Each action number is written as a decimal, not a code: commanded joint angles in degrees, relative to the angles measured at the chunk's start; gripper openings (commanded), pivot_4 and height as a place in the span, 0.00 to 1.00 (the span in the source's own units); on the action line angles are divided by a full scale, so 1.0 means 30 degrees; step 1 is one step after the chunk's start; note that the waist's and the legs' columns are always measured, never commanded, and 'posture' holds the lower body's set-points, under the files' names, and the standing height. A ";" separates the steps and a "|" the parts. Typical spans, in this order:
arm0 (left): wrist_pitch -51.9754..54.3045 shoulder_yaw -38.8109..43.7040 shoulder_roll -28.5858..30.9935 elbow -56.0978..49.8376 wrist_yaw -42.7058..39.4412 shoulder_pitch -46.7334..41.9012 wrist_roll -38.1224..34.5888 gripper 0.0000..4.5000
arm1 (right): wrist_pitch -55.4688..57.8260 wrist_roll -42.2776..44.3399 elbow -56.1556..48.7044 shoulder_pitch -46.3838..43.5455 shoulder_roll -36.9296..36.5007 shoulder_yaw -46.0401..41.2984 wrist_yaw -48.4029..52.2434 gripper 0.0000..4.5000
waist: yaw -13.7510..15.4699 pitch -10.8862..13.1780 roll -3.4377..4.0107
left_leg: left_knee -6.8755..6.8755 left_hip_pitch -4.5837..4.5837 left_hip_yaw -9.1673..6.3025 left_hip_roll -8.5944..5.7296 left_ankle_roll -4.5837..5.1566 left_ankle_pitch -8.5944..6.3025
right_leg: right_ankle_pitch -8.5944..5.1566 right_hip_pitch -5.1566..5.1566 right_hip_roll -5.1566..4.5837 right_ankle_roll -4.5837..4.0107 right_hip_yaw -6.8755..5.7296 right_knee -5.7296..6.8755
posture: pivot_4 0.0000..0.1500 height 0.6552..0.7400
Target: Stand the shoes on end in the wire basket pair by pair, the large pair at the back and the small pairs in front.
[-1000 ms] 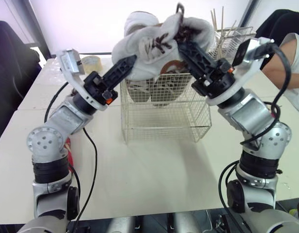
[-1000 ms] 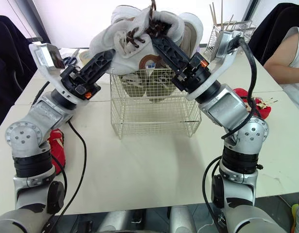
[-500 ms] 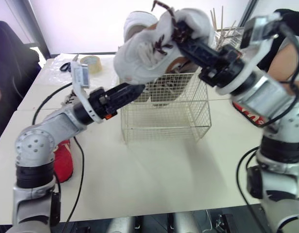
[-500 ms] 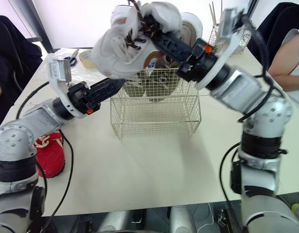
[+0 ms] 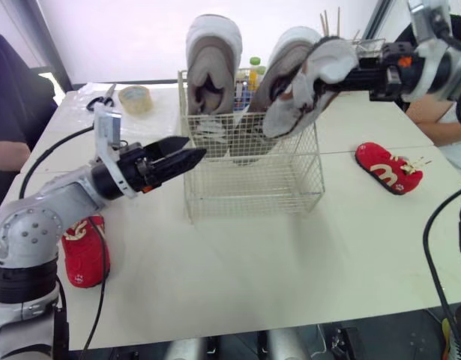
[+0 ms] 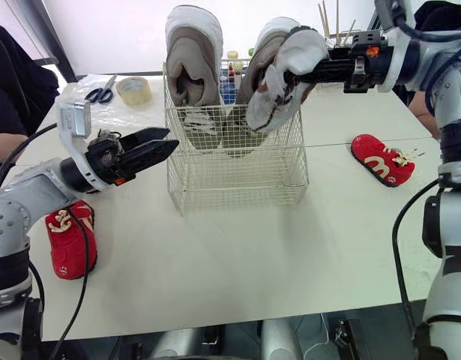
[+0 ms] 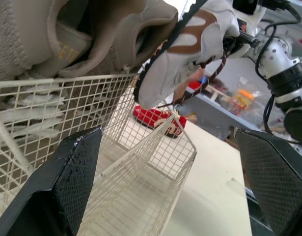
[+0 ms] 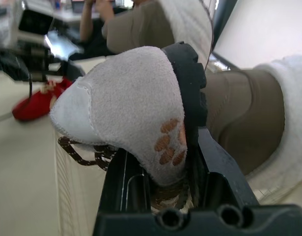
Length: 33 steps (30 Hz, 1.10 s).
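Right tool [image 5: 331,81] clamped on the soft upper of the small pale shoe [image 5: 297,86], upper centre, toe dipping at the wire basket [image 5: 252,180] rim beside the upright large shoes. Left tool [image 5: 191,148] parted, empty, centre left. Shoe probably light; soft upper, stiff sole. Heel grip likely firmer. Dangling laces may snag the wire.

Wire basket [image 5: 252,172] on table [image 5: 237,262] (large shoes [image 5: 213,60] upright inside); left small shoe [image 5: 84,251], right small shoe [image 5: 387,169] flank it.
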 commanded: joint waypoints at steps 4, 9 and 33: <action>-0.0420 0.0730 0.0031 -0.0858 0.0146 -0.0034 -0.0025 0.99 | -0.3631 -0.3738 0.3903 -0.1531 0.1127 -0.0173 0.1859 0.12 | -0.0029 0.0000 0.0003 | -0.0003 0.0003 0.0001 -0.0006 -0.0017 0.0007 | 0.0001 -0.0012 -0.0001 0.0000 0.0004 0.0013 | 1.00 1.00; -0.0573 0.0778 -0.0006 -0.1014 0.0378 -0.0045 0.0110 0.99 | -0.4047 -0.4358 0.4664 -0.1154 0.1852 -0.0020 0.1978 0.12 | -0.0008 0.0000 0.0002 | -0.0015 0.0006 -0.0013 -0.0010 -0.0037 0.0018 | 0.0001 -0.0015 0.0000 -0.0001 0.0000 0.0017 | 1.00 1.00; -0.0671 0.0267 -0.0624 -0.0751 0.0721 -0.1045 0.0868 1.00 | -0.0475 -0.4154 0.1209 0.2781 0.2274 -0.2623 0.1749 0.63 | -0.0002 -0.0001 0.0001 | -0.0042 0.0007 -0.0025 -0.0021 -0.0046 0.0027 | 0.0002 -0.0017 0.0002 0.0001 -0.0004 0.0019 | 1.00 1.00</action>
